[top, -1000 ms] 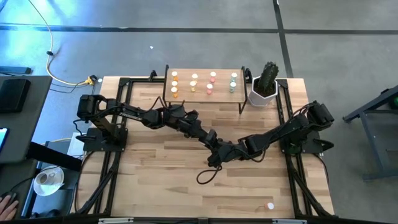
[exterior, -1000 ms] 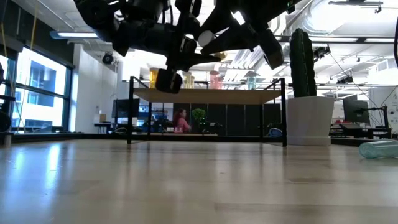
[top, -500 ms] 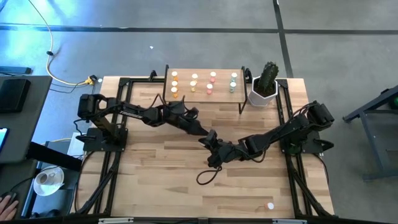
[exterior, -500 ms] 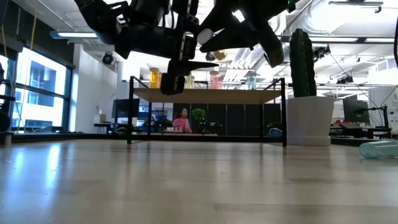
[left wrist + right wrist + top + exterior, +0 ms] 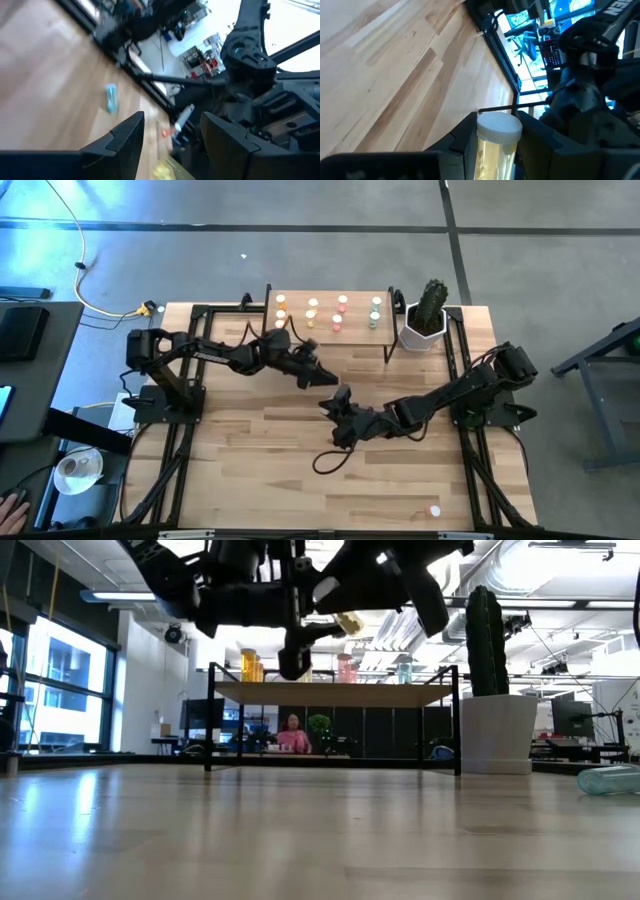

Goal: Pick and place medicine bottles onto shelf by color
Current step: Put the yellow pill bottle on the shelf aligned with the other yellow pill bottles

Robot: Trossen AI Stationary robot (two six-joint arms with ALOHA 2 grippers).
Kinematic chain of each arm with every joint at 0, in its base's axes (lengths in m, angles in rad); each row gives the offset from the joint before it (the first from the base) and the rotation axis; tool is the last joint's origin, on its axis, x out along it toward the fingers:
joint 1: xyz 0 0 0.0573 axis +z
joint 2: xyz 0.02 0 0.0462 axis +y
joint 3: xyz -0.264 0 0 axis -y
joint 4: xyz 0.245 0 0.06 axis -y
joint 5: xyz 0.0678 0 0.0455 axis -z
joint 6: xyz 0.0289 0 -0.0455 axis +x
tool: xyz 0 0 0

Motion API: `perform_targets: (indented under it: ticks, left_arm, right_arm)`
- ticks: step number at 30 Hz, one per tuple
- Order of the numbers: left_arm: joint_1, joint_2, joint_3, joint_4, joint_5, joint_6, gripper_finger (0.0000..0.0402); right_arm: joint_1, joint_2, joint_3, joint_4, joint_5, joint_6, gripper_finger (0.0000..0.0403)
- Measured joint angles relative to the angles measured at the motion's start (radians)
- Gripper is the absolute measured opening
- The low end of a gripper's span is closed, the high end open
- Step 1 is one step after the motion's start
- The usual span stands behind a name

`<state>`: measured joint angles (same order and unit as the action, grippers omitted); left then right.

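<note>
Right gripper (image 5: 492, 150) was clamped on a yellow bottle (image 5: 495, 145) mid-table, well short of the shelf (image 5: 327, 298) — likely held for carrying to the yellow column. White cap pointed forward out of the fingers, long axis running along them. Left gripper (image 5: 172, 142) — jaws apart, holding nothing — hung just in front of the shelf.

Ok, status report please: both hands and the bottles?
Left hand open, empty, near wooden shelf. Right hand shut on yellow white-capped bottle, mid-table. One bottle lies at table front.
</note>
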<state>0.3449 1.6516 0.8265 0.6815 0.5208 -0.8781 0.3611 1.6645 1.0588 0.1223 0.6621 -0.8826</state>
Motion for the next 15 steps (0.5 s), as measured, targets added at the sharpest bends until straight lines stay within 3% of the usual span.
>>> perform_targets:
  ticks: [15]
  left_arm:
    - [0.122,-0.006,0.0,0.071,0.028,0.323,0.0186]
  right_arm:
    - [-0.049,-0.186,0.0,0.009,-0.098,0.193,0.0108]
